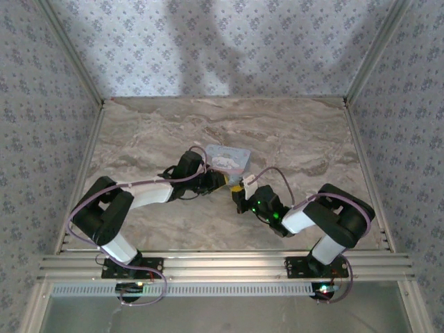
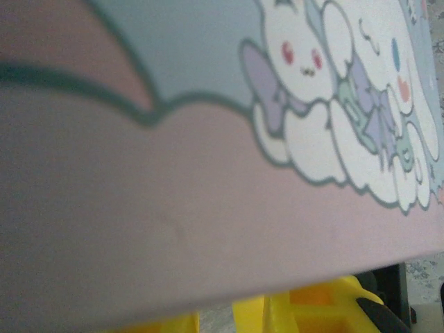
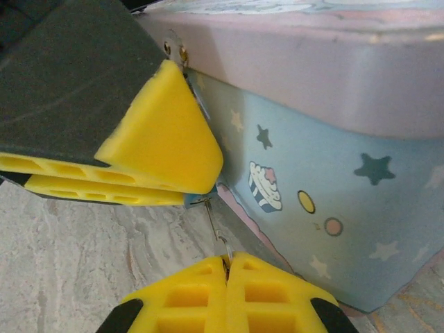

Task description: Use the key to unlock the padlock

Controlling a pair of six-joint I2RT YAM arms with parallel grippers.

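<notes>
The pale-blue cartoon tin box (image 1: pixel 229 158) stands mid-table, and its lid (image 2: pixel 208 173) is close up in the left wrist view. Only a sliver of the blue padlock (image 3: pixel 190 200) shows, at the box's near corner below the hasp (image 3: pixel 177 52). My left gripper (image 3: pixel 198 189) is shut on it, reaching in from the left (image 1: pixel 216 182). A thin metal key (image 3: pixel 214 225) runs from the padlock's underside down into my right gripper (image 3: pixel 226 262), which is shut on the key's end. In the top view the right gripper (image 1: pixel 240 195) sits just in front of the box.
The marble tabletop (image 1: pixel 291 139) lies open behind and to the right of the box. Patterned walls and metal rails (image 1: pixel 361 159) close in the sides. The box's side wall (image 3: pixel 333 187) stands right beside both grippers.
</notes>
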